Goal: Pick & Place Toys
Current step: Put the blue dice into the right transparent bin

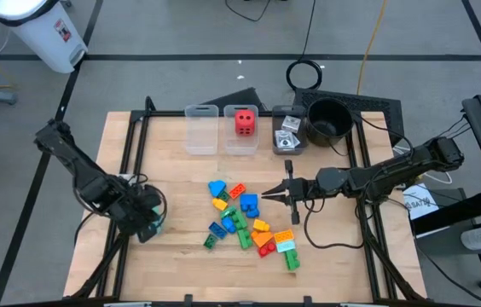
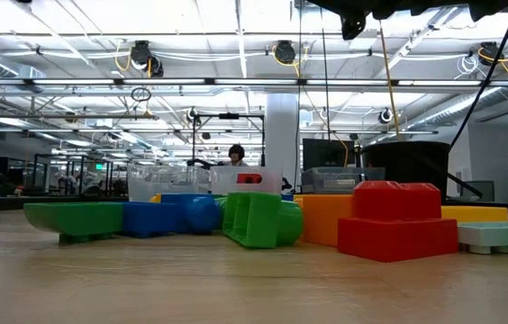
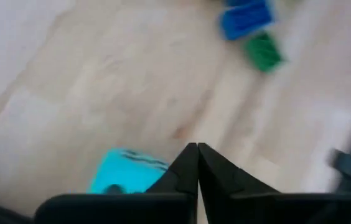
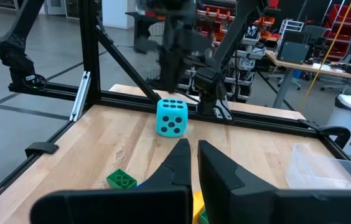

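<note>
Little is sorted so far: the red die [image 1: 244, 121] sits in a clear bin [image 1: 240, 141] at upper centre of the high view, with small cards [image 1: 288, 131] in the bin beside it. The brick pile [image 1: 246, 223] still lies loose at lower centre. At lower left, the left gripper [image 1: 150, 223] is pressed together just beside the teal die [image 4: 172, 117], gripping nothing. The right gripper [image 1: 272, 195], also pinched empty, hovers at the pile's right edge.

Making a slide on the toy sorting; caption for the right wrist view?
Shut right gripper faces the teal die on the table.
</note>
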{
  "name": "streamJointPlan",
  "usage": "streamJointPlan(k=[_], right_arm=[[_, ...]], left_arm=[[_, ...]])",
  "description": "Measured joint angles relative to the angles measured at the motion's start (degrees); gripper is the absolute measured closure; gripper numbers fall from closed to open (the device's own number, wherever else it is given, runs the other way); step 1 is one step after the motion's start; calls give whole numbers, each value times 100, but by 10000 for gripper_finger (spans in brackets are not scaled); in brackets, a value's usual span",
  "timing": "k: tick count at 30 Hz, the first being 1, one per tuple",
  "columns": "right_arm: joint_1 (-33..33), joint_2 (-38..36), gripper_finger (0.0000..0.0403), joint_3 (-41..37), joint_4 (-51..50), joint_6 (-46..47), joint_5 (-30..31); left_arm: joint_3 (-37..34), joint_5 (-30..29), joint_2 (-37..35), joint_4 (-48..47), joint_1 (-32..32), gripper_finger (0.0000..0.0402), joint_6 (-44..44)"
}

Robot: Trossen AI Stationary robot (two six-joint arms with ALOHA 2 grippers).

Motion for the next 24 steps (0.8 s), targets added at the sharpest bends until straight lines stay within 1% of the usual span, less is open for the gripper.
streamJointPlan(k=[3,5,9,12,15,17,20,21,22,24], right_arm=[[0,0,399,2,4,2,0],[0,0,399,0,-1,15,0],[0,0,399,0,-39,17,0],[0,0,399,0,-62,17,0],[0,0,399,0,-62,18,0],[0,0,399,0,-62,17,0],[0,0,399,0,-60,17,0],[0,0,399,0,-58,13,0],[0,0,399,0,-59,13,0],[0,0,399,0,-25,4,0]], left_arm=[[191,567,127,-107,-13,396,-12],[193,1014,288,-371,-30,398,-238],[192,1204,772,-1329,-73,398,-848],[190,1262,1142,-1587,-76,397,-1300],[100,1403,1441,-1123,-76,389,-1537],[-21,1745,1594,-626,-74,384,-1554],[-151,2207,1835,-152,-6,388,-1427],[-189,2167,1920,-182,23,392,-1330],[-251,1949,2010,-255,59,396,-1144],[-270,1210,2132,-243,163,398,-627]])
